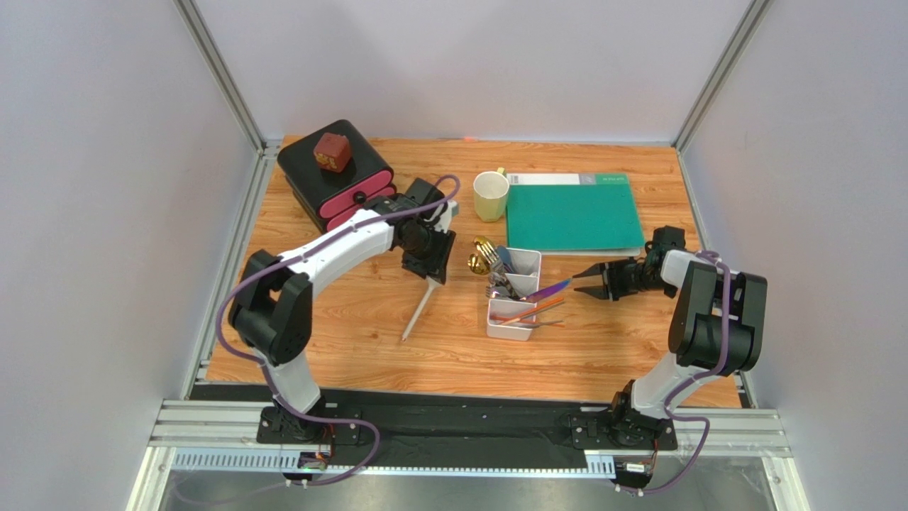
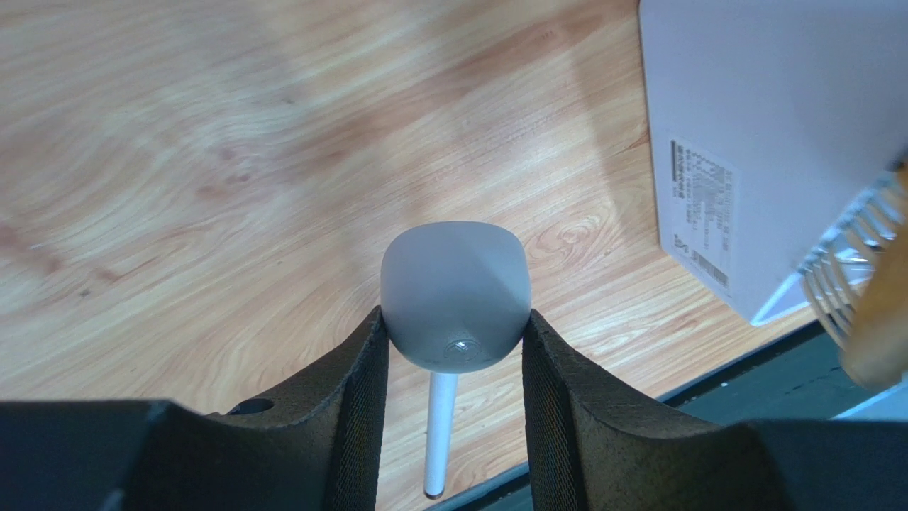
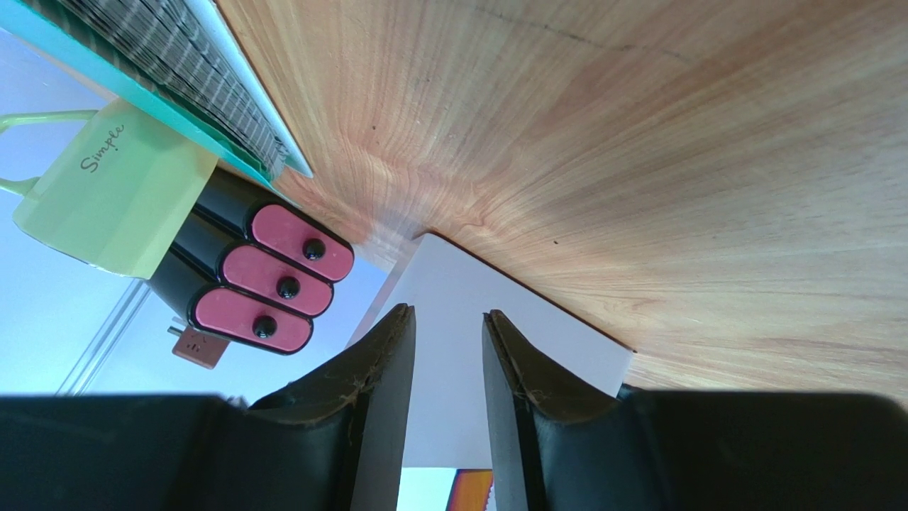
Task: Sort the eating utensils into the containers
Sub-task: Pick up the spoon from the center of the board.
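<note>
My left gripper (image 1: 428, 266) is shut on the bowl of a white spoon (image 1: 416, 314), whose handle slants down toward the near side. In the left wrist view the spoon's bowl (image 2: 455, 282) sits pinched between both pads. The white divided tray (image 1: 509, 332) lies to its right and holds gold, silver and orange-brown utensils. An iridescent purple utensil (image 1: 549, 290) sticks out over the tray's right side. My right gripper (image 1: 584, 283) is open just right of the tray, level with that utensil's end. In the right wrist view the tray wall (image 3: 554, 330) shows through the gap between the fingers.
A black box with pink drawers (image 1: 336, 181) stands at the back left with a red-brown block (image 1: 333, 152) on top. A pale mug (image 1: 490, 195) and a green folder (image 1: 573, 211) lie behind the tray. Bare wood stretches along the near side.
</note>
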Robot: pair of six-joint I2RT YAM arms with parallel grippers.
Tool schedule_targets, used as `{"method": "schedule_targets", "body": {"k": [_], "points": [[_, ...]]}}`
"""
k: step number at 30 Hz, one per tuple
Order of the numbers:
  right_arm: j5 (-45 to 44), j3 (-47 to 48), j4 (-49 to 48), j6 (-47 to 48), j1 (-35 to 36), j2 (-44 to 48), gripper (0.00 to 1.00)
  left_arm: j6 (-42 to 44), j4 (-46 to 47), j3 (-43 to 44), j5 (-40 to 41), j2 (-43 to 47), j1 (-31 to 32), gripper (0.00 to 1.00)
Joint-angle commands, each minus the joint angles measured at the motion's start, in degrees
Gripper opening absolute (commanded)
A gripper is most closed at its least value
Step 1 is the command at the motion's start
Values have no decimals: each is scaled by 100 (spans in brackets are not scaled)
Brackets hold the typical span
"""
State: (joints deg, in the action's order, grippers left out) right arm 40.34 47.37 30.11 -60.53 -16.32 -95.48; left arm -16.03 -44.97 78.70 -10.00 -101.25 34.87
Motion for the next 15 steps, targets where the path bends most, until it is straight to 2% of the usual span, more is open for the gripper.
{"method": "schedule_targets", "body": {"k": [1,10,15], "points": [[27,202,74,86,-38,-6,34,-312,164,-21,42,896,-270,0],[53,193,109,138,-30,100,34,-1033,612,76,148,2047,-288,0],[88,141,118,208,-30,170,35,-1587,1490,-21,-115,2593,-297,0]]}}
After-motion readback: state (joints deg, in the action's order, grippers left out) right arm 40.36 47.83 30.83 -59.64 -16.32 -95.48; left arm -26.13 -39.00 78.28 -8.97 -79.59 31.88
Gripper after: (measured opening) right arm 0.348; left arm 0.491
